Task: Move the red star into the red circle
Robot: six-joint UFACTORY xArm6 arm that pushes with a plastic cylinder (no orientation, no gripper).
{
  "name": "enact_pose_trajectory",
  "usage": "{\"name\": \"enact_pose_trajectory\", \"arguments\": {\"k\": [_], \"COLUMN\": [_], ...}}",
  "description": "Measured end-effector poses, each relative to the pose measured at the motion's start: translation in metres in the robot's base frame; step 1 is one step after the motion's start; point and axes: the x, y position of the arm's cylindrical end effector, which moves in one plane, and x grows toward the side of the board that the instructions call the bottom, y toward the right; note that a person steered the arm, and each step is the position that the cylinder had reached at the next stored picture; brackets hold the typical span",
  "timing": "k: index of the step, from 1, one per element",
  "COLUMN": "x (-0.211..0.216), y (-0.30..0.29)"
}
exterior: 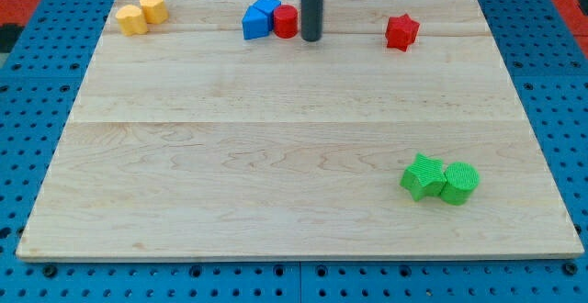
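The red star (401, 31) lies near the view's top right on the wooden board (294, 147). The red circle (287, 20), a short cylinder, stands at the top centre, touching blue blocks on its left. My tip (311, 39) is just right of the red circle, almost touching it, and well left of the red star. The rod comes down from the view's top edge.
A blue block pair (259, 18) sits left of the red circle. Two yellow blocks (141, 14) lie at the top left. A green star (424, 176) and a green cylinder (459, 183) touch each other at the bottom right. A blue pegboard surrounds the board.
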Motion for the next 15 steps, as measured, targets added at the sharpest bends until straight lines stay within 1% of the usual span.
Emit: {"name": "enact_pose_trajectory", "arguments": {"k": [1, 2, 3, 4, 5, 6, 8, 9, 11, 12, 13, 15], "x": [0.022, 0.039, -0.002, -0.03, -0.05, -0.063, -0.063, -0.063, -0.065, -0.065, -0.075, -0.079], "y": [0.063, 0.11, 0.123, 0.126, 0.16, 0.133, 0.041, 0.009, -0.003, -0.022, -0.028, -0.028]}}
